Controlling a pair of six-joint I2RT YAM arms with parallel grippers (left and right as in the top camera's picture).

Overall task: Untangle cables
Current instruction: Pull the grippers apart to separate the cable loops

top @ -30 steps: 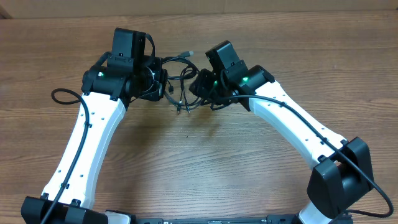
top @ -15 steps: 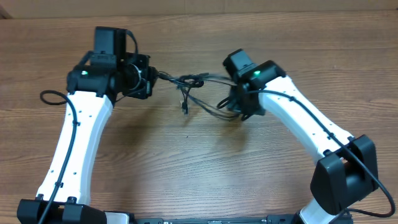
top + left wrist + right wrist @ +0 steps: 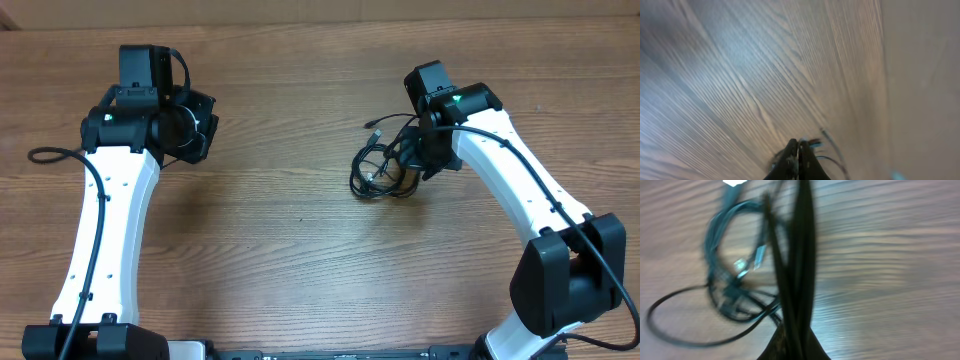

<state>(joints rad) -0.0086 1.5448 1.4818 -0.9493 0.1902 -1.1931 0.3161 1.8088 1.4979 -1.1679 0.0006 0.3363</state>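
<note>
Tangled cables [image 3: 379, 174] in right claw [image 3: 413, 156]

The cables [image 3: 381, 172] are thin black wires looped together in one loose tangle, hanging from the right claw over the wooden surface [image 3: 300, 250] right of centre. A small silver plug end [image 3: 372, 128] sticks out at the tangle's upper left. The right wrist view, though blurred, shows overlapping loops and pale plug tips.

Surface [image 3: 300, 260]: brown wood-grain top, grain running 9 to 3 o'clock. Paler plain strip [image 3: 450, 5] along 12 o'clock edge.
</note>
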